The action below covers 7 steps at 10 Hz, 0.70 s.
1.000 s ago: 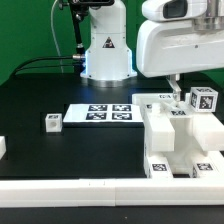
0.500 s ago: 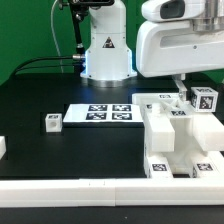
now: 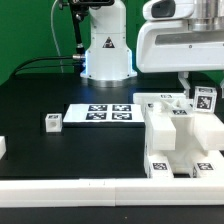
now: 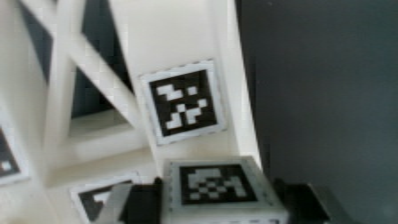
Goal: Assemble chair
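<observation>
From outside, we see the pincer (image 3: 201,91) squeezing a small tagged block (image 3: 205,99) on top of the white chair parts (image 3: 168,138) on the counter (image 3: 40,95). The small tagged block has stayed in about the same place. In the wrist view, it sits between the dark fingers (image 4: 128,200). We think it is about to be let go where it is.

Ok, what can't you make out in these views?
End effector: exterior view, the arm's white housing hides most of it; wrist view crops it, so grip on the tagged piece is unclear.
Chair parts: cut off by the exterior view's right edge.
White piece: cut off at the exterior view's left edge.
Tags: blurred in the wrist view.
</observation>
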Motion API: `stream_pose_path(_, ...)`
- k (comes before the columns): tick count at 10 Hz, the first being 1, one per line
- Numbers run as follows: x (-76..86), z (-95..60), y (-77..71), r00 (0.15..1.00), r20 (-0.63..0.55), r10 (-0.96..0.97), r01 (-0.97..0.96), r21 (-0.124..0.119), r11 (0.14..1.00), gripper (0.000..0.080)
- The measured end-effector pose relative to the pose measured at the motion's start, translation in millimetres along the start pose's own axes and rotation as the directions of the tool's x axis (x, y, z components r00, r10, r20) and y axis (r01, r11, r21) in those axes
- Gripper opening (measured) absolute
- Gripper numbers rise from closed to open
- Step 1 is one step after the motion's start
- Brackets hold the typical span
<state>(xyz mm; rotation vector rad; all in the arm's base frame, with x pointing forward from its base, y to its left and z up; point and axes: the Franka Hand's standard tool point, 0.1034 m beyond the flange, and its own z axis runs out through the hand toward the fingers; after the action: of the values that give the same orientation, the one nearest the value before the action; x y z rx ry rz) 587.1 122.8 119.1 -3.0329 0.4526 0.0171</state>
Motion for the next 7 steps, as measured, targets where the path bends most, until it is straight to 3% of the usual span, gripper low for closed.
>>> stream_pose_path(4, -0.2, -0.1, -0.8, 0.969, 0.001, 0.247, -0.247, 0.003, 0.969, 0.0284)
stream_pose_path(7, 0.8, 0.1, -0.4, 0.898, 0.021, 0.44, -0.44, 0.021, 0.898, 0.0284)
